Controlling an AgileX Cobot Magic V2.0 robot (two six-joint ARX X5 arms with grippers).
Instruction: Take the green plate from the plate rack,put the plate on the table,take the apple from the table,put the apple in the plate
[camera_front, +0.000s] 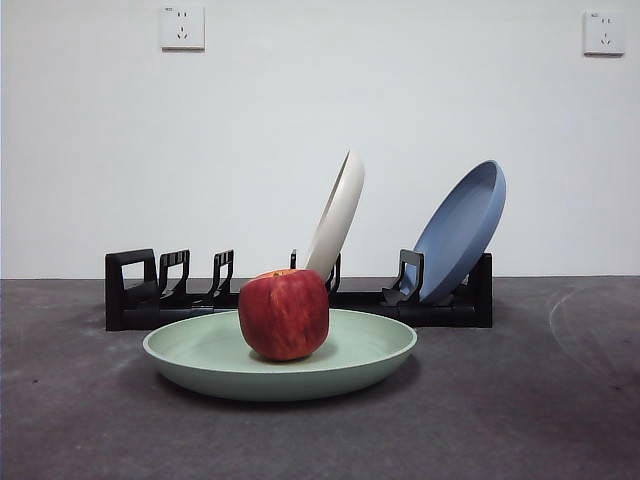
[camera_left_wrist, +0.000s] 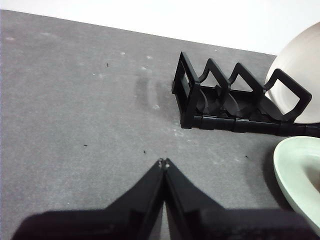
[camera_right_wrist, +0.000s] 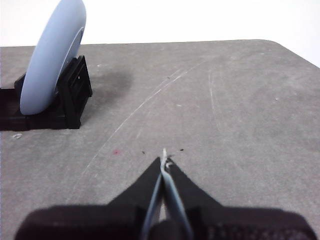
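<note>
The green plate lies flat on the dark grey table in front of the plate rack. The red apple rests upright in the plate, at about its middle. In the left wrist view, my left gripper is shut and empty, over bare table beside the rack's looped end, with the green plate's rim at the edge. My right gripper is shut and empty, over bare table off the rack's other end. Neither gripper shows in the front view.
A cream-white plate leans in a middle slot of the rack and a blue plate leans at its right end. The blue plate also shows in the right wrist view. Two wall sockets sit high on the white wall.
</note>
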